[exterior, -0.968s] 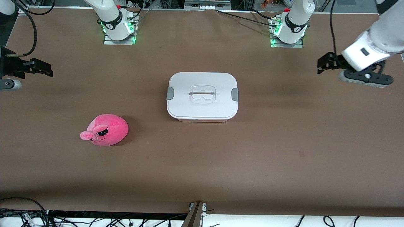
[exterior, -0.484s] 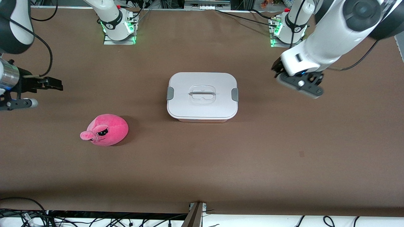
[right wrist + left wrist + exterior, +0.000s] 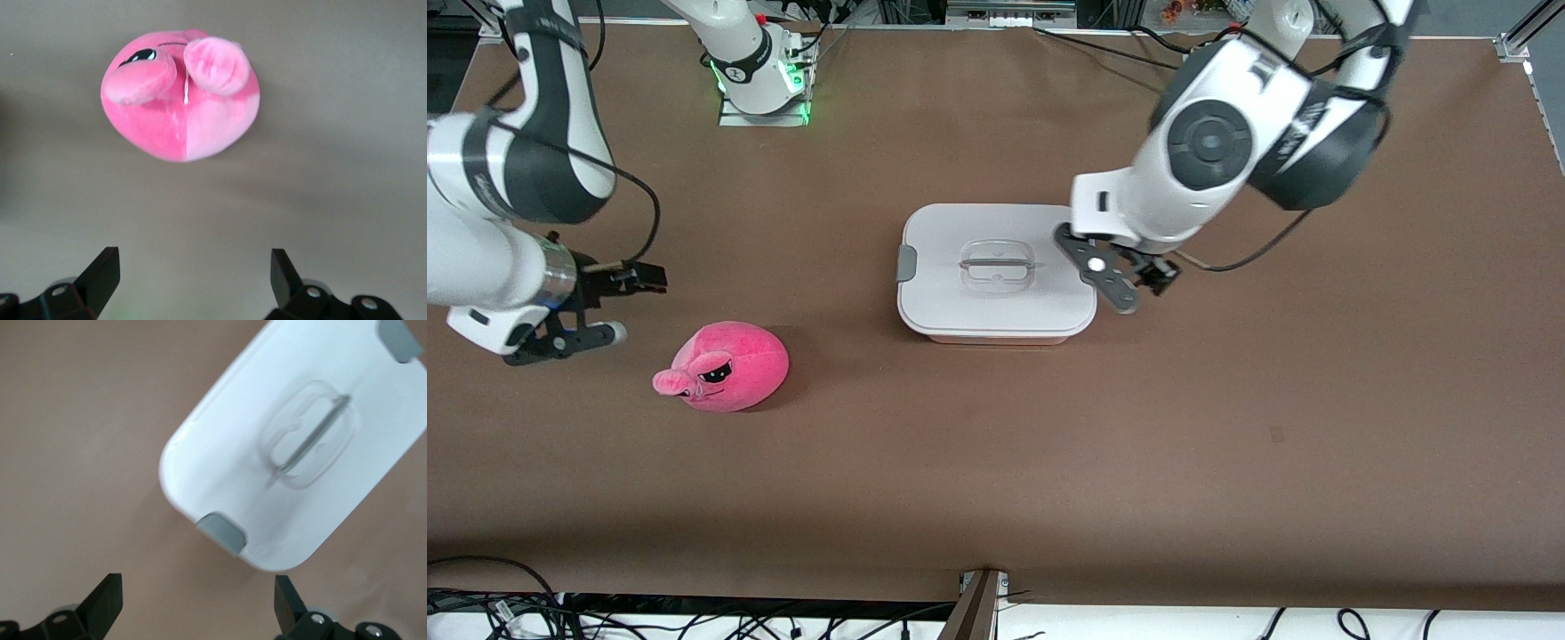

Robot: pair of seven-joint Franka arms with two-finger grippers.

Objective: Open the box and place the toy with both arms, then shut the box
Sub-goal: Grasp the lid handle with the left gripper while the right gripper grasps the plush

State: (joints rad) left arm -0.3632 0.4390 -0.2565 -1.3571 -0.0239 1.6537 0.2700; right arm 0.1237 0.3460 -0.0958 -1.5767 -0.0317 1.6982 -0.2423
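Brown desk, matte, with cables along the lower frame edge and both arm bases at the top edge of the front view.

Item 1: box, centre of the frame. White lid seated flat, clear central handle, one grey side clip visible toward the right arm's end; the other clip shows only in the left wrist view. Lid not yet lifted.

Item 2: toy, hot-pink plush, lower in the frame than the box and toward the right arm's end of the desk, well apart from the box. Resting on the desk, unheld.

Item 3: left claw, centre-right of the frame, over the box's edge at the left arm's end, above the clip there. Fingers spread wide, holding nothing.

Item 4: right claw, left part of the frame, over bare desk just beside the toy. Fingers wide apart, empty.

Risks, judged: the box is light and unrestrained, so a one-sided pull on a clip could drag or tip it. A pinch off the middle of the rounded, soft toy could make it roll or squeeze out sideways. Lifting the lid before both clips release could carry the whole tub up.
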